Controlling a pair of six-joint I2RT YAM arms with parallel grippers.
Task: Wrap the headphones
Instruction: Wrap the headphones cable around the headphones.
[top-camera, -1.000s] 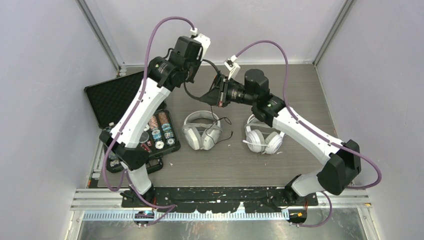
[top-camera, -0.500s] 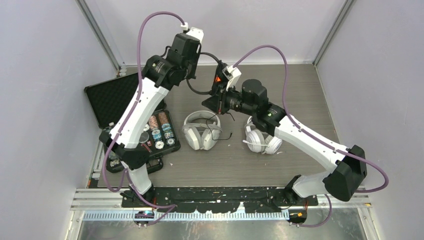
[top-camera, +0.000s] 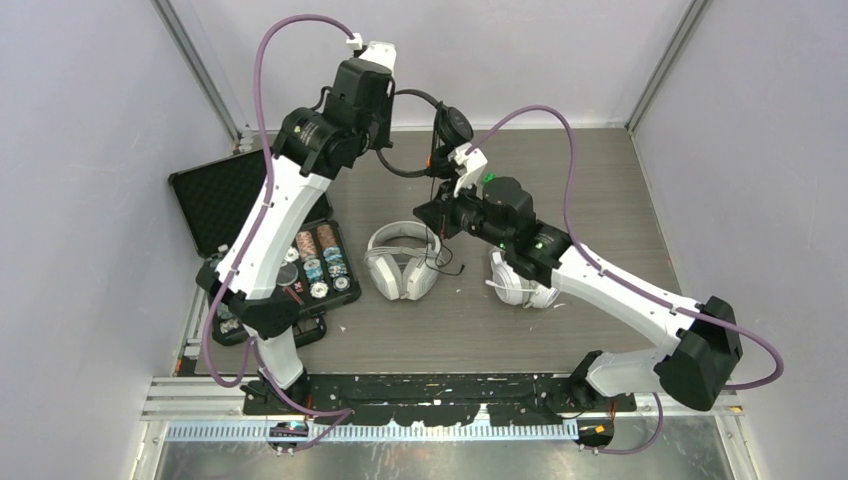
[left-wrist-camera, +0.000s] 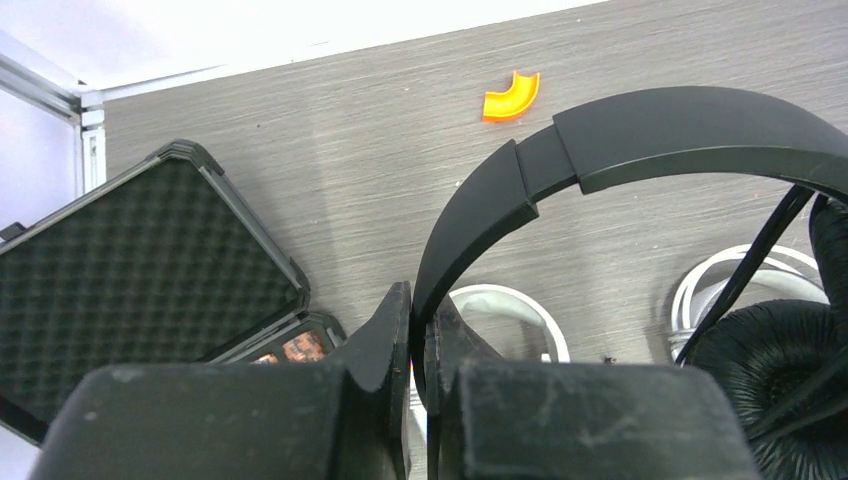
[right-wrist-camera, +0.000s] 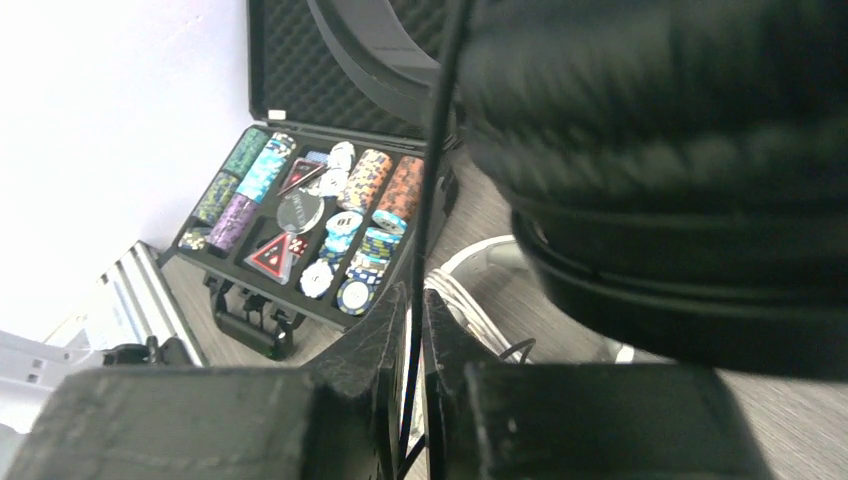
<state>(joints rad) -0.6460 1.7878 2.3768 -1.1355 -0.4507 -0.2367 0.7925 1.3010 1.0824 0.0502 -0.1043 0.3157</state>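
Observation:
The black headphones (top-camera: 452, 124) hang in the air above the back of the table. My left gripper (top-camera: 388, 102) is shut on their headband (left-wrist-camera: 650, 130), which passes between the jaws at the left gripper (left-wrist-camera: 421, 300). One black ear cup (left-wrist-camera: 770, 350) hangs at the right of that view. My right gripper (top-camera: 432, 213) sits below the ear cup, its jaws closed on the thin black cable (right-wrist-camera: 432, 170) running down through the right gripper (right-wrist-camera: 414, 300). Two white headphones lie on the table, one (top-camera: 403, 258) in the middle, one (top-camera: 518, 283) partly under my right arm.
An open black foam-lined case (top-camera: 225, 195) holding poker chips (top-camera: 325, 265) lies at the left of the table. A small orange curved piece (left-wrist-camera: 511, 97) rests on the wood near the back wall. Purple arm cables loop overhead.
My left arm has raised the black headphones higher and toward the back. My right gripper has come nearer and lower, now below the ear cup with the black cable in it.

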